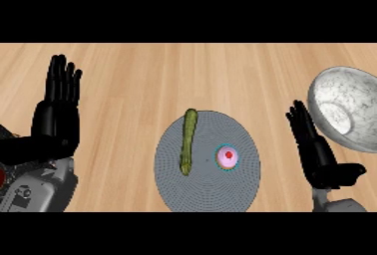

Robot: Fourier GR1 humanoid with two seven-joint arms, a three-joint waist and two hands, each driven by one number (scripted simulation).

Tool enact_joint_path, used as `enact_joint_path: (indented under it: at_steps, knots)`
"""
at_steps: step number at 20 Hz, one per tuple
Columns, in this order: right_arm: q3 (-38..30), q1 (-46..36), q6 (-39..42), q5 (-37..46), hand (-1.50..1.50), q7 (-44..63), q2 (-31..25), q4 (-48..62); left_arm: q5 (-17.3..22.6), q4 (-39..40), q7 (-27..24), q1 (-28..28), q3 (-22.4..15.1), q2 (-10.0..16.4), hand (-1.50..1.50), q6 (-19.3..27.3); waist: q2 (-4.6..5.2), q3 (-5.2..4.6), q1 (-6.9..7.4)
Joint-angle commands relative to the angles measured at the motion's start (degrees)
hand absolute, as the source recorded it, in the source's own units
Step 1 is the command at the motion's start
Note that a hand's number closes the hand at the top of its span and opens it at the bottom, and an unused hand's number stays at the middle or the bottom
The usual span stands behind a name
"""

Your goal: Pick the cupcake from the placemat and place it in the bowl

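A small cupcake with pink icing, a red top and a teal wrapper sits on the right half of a round grey placemat. A white marbled bowl stands at the right edge of the counter. My right hand is open, fingers straight and pointing up, between the placemat and the bowl, about a hand's width right of the cupcake and just left of the bowl's rim. My left hand rests open at the left edge, fingers up, far from the placemat.
A long green cucumber-like vegetable lies lengthwise on the placemat's left half, left of the cupcake. The wooden counter stretches beyond the placemat toward the far side.
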Motion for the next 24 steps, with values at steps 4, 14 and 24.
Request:
enact_joint_path:
  at_steps: [4,14,24]
  knots:
    - [0.5,-5.2,-9.8,11.8,1.5,6.2,-5.8,-14.2,-1.2,5.1,4.5,4.4,1.7,7.0,0.0,-3.8,-2.28,1.29,-0.61]
    - [7.5,12.6,-30.1,39.9,-1.5,27.3,-10.3,-15.9,-0.2,7.7,7.6,9.0,3.2,11.4,0.0,-7.0,-3.02,0.81,-3.96]
    - [14.8,24.6,-24.0,69.3,-1.5,55.6,-7.3,-39.1,0.7,6.8,8.3,8.0,3.4,12.0,0.0,-9.4,-2.3,0.99,-2.76]
